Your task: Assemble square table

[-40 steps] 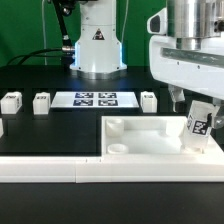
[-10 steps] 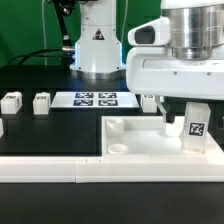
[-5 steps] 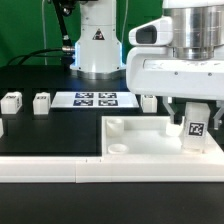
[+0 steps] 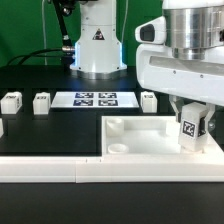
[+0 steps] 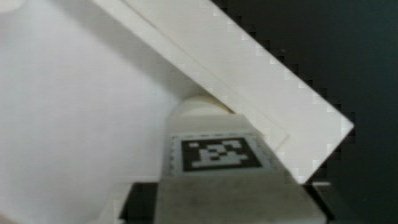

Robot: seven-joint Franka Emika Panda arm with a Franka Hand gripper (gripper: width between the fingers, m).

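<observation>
The white square tabletop (image 4: 150,133) lies tray-like on the black table, with a round socket showing at its near left corner. My gripper (image 4: 190,126) is shut on a white leg block (image 4: 190,131) with a black-white tag. It holds the block upright at the tray's right near corner. In the wrist view the leg (image 5: 219,152) stands between my dark fingers (image 5: 150,203), over the tabletop's inner floor (image 5: 80,110) and beside its raised rim (image 5: 249,75). Whether the leg touches the tray is hidden. Three more leg blocks (image 4: 12,101), (image 4: 42,101), (image 4: 148,99) stand behind.
The marker board (image 4: 95,99) lies behind the tray, in front of the robot base (image 4: 97,45). A long white border rail (image 4: 90,170) runs along the front edge. Another white block (image 4: 2,127) shows partly at the exterior view's left edge.
The held leg has gone from tilted to upright. It has shifted slightly down at the tray's right corner, and the hand has turned with it.
</observation>
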